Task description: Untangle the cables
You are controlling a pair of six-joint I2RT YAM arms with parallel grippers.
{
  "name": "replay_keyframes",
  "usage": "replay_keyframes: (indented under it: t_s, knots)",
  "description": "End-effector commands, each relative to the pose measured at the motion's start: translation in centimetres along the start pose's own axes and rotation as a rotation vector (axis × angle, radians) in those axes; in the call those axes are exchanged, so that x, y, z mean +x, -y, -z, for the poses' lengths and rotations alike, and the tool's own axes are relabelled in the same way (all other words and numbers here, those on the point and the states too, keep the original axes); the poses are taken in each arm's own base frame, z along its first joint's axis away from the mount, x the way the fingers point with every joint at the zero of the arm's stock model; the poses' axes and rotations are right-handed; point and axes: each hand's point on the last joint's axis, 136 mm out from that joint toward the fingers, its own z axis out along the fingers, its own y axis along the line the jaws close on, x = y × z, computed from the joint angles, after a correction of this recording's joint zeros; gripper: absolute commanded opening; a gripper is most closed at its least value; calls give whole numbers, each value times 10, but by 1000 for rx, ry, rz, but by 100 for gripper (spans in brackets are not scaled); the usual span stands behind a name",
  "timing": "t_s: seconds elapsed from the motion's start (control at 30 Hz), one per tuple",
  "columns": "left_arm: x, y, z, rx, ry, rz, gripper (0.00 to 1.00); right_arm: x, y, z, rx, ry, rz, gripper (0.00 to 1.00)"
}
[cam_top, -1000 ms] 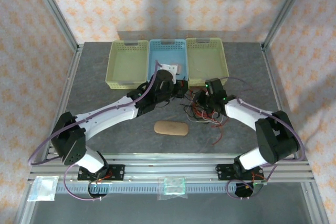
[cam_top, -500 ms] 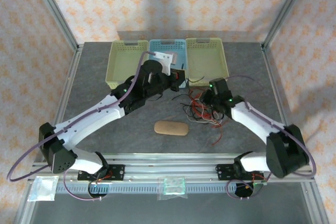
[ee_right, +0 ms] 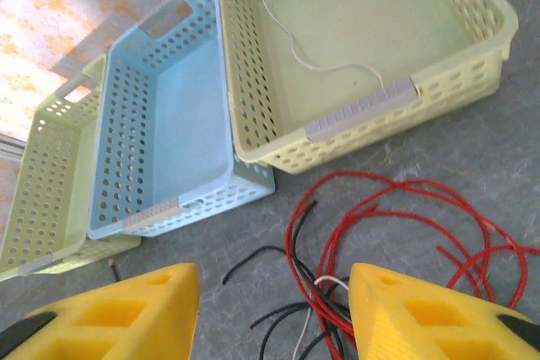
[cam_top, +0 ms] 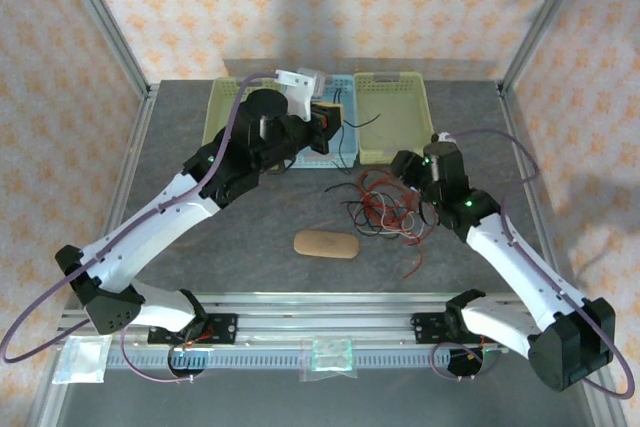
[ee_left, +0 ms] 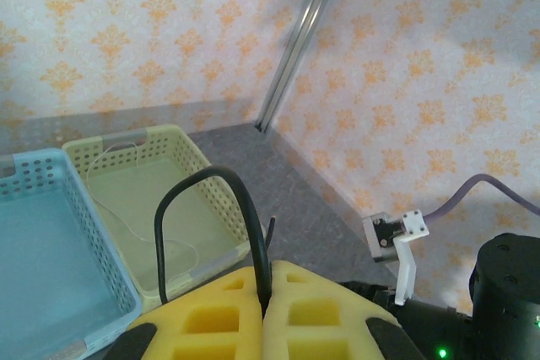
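- Left claw (cam_top: 334,125), seen from above, hangs over the blue basket (cam_top: 346,89) with its yellow pads pressed together; a thin dark strand drops from it toward the tabletop (cam_top: 200,207)
- Right claw (cam_top: 406,169), in the same overhead view, sits just off the near corner of the right-hand green basket (cam_top: 395,117), at the far edge of the tangle of cables (cam_top: 385,205); from up here I cannot tell how wide it stands
- That tangle lies on the grey tabletop between the baskets and the tan oval pad (cam_top: 325,244): red loops mixed with black and pale strands, and one short stray piece lying apart on the near right
- Left wrist camera: the left claw (ee_left: 263,288) is fully closed, its two pads meeting on a black cable (ee_left: 202,174) that arches up out of the seam and curves back down on the left
- Beyond it stand the blue basket (ee_left: 51,250) and the green basket (ee_left: 135,137), with a thin white cable (ee_left: 93,176) lying loose on the green one's floor
- Right wrist camera: the right claw (ee_right: 270,292) has its yellow fingers (ee_right: 169,309) well apart, gripping nothing and touching nothing
- Below that gap, red cables (ee_right: 333,309) loop over the tabletop with black ends and a short white piece crossing them, just near of the baskets
- The white cable (ee_right: 312,65) snakes across the floor of the green basket (ee_right: 456,73), apart from the tangle
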Motion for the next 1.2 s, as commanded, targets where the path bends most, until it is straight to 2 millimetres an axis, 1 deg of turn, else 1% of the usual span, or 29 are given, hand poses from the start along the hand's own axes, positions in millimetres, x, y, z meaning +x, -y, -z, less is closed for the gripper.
replay_keyframes:
  t_s: [0.0,0.07,0.2,0.3,0.4,0.47,0.53,0.6,0.67,0.8,0.83,0.93,0.97,1.07,1.17]
  knots:
    - [-27,5,20,13,58,-53,0,-29,-16,15,-27,95,69,53]
    - [-29,9,22,36,59,-74,0,-36,-22,21,-49,120,92,53]
    - [-26,20,26,102,43,-148,0,-51,-45,40,-135,165,178,54]
    - [-24,19,30,100,37,-211,0,-62,-64,58,-215,205,242,57]
    - [-27,6,31,37,40,-242,0,-71,-73,75,-258,252,277,58]
    - [-31,-3,30,11,40,-256,0,-72,-79,82,-281,256,310,58]
    - [-35,-11,29,-6,49,-269,0,-71,-82,86,-300,253,330,60]
    - [-40,-19,24,-27,62,-280,0,-68,-84,85,-310,239,342,60]
    - [-43,-27,18,-51,68,-289,0,-65,-84,80,-308,218,335,58]
    - [-51,-47,-2,-122,77,-299,0,-60,-83,67,-291,173,321,58]
    - [-53,-54,-9,-147,81,-297,0,-61,-83,65,-286,169,316,58]
    - [-62,-86,-25,-319,105,-267,0,-64,-80,63,-270,181,289,58]
    - [-63,-94,-32,-352,105,-260,0,-64,-80,62,-268,184,282,58]
    - [-60,-114,-55,-415,97,-236,0,-62,-78,60,-265,179,262,59]
    - [-47,-135,-77,-473,69,-219,0,-64,-77,61,-270,197,232,59]
